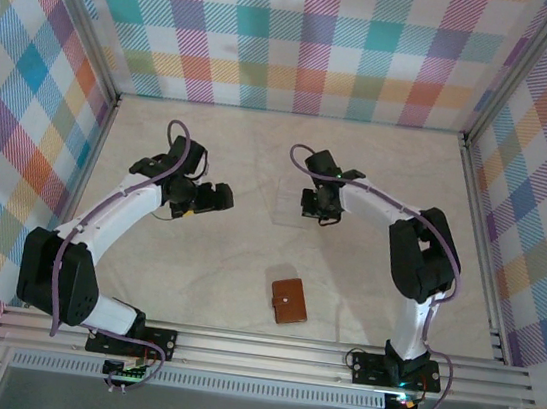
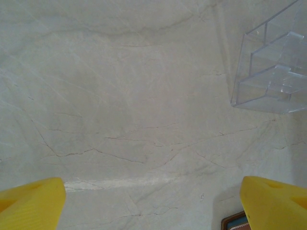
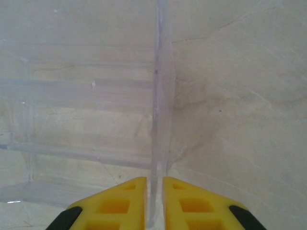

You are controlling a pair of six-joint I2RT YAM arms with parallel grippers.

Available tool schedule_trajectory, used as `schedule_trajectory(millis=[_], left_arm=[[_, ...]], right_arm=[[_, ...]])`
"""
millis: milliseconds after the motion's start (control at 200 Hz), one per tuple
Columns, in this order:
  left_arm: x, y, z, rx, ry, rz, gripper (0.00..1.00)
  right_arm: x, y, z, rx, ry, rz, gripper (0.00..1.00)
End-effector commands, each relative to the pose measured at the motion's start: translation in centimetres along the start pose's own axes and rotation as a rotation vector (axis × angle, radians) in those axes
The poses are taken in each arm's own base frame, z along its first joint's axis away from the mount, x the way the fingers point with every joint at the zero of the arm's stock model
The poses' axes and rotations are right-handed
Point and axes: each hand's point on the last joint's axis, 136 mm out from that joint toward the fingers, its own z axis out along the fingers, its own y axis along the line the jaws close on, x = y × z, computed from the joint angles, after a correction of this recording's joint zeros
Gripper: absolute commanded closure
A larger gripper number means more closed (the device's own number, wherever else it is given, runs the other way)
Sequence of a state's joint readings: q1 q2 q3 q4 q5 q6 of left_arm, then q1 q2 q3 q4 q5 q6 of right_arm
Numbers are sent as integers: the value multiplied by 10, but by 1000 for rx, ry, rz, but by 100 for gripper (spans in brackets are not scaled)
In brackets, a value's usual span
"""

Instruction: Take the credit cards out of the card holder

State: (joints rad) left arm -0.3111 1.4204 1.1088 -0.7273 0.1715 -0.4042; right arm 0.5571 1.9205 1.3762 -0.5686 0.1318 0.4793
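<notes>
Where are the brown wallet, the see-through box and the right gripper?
brown wallet point(image 1: 289, 300): top view, middle of its leather cover.
see-through box point(image 2: 271, 72): left wrist view, its stepped inside.
right gripper point(image 3: 154, 184): right wrist view, between its yellow fingertips, pinching the box's wall.

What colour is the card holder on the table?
Brown; the card holder shows best in the top external view.

Marble tabletop point(image 1: 204, 276), plaid walls point(image 1: 306, 37), aluminium front rail point(image 1: 264, 350)

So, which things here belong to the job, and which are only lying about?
For the job:
- card holder

Not for the job:
- clear plastic organiser, its wall between the fingers of the right end effector
</notes>
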Motion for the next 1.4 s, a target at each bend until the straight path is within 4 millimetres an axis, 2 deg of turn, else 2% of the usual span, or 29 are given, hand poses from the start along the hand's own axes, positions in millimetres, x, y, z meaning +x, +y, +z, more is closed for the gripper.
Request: schedule_trajectory(millis=[0,125,225,315,490,650,800,985,1140,1160,1270,1395], left_arm=[[1,-5,2,11,18,-6,6],[0,-8,1,12,23,-2,6],[1,-12,-3,14,19,4,7],[9,-24,0,40,32,2,8],[47,-54,17,99,115,-2,14],[92,-95,37,173,172,10,20],[141,-122,57,206,252,49,29],[193,-128,78,171,344,79,37],[217,-120,90,164,376,41,40],[216,-126,91,189,366,39,40],[226,-121,97,181,381,26,41],[233,-126,102,217,395,10,44]], right_arm=[[-4,3,-9,-2,-30,16,76],[-7,0,-20,12,-50,9,70],[-10,0,-39,7,-68,-4,63],[-4,1,-55,-20,-63,-20,59],[26,9,-82,-124,26,-70,54],[73,18,-96,-271,141,-83,53],[126,22,-101,-414,272,-70,53],[173,20,-96,-533,364,-16,53],[199,21,-86,-610,413,31,56],[201,20,-84,-612,417,35,56],[212,17,-75,-622,440,50,57],[222,19,-67,-648,466,58,58]])
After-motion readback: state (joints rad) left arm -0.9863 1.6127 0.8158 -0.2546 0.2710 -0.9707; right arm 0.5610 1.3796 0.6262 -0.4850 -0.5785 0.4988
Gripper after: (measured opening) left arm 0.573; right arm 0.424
